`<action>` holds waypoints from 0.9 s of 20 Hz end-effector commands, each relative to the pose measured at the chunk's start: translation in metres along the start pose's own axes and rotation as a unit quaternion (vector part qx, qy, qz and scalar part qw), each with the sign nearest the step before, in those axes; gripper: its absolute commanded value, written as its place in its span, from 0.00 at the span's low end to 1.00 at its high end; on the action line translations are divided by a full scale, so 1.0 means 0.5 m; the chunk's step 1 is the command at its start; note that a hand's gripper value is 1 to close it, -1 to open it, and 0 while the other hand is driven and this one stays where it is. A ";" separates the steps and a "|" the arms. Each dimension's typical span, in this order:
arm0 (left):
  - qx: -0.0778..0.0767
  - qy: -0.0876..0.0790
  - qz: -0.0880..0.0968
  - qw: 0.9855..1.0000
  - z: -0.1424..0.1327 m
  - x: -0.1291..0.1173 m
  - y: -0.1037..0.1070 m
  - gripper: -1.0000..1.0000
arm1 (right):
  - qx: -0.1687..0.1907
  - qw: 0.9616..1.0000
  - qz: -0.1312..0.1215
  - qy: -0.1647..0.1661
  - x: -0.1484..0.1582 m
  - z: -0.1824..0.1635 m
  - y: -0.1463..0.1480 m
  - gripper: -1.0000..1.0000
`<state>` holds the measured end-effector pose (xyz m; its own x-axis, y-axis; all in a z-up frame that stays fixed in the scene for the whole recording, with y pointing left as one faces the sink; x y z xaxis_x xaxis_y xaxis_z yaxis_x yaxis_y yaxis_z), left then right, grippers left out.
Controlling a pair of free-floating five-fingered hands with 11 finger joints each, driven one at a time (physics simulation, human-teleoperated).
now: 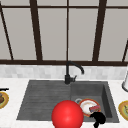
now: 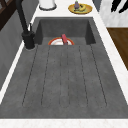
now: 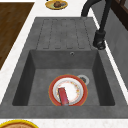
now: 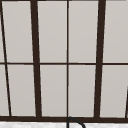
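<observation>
Right hand [image 1: 98, 118], fingers unreadable, at sink's [image 1: 45, 100] front edge beside plate [image 3: 72, 86] bearing red sponge [image 3: 63, 95]; sponge not yet gripped.

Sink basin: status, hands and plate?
Right hand at the basin's front edge, beside the red-rimmed white plate. Red rectangular sponge lies on the plate. Big red sphere in the front view's foreground, covering the sink's front edge.
</observation>
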<state>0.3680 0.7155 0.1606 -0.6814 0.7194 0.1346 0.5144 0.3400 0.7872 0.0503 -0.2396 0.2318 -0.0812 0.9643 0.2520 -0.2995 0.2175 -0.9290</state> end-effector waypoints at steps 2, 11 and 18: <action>-0.010 0.011 0.006 1.000 -0.052 -0.033 -0.005 0.00 | 0.000 1.000 0.000 0.000 0.000 0.000 0.000 0.50; -0.018 0.011 0.005 1.000 -0.126 -0.110 -0.042 0.00 | 0.000 1.000 0.000 0.000 0.000 0.000 0.000 0.50; -0.018 0.022 0.000 1.000 -0.181 -0.152 -0.079 0.00 | 0.000 1.000 0.000 0.000 0.000 0.000 0.000 0.50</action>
<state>0.3577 0.6088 0.1737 -0.6783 0.7190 0.1513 0.5157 0.3193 0.7950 0.0503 -0.2396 0.2318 -0.0812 0.9643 0.2520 -0.2995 0.2175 -0.9290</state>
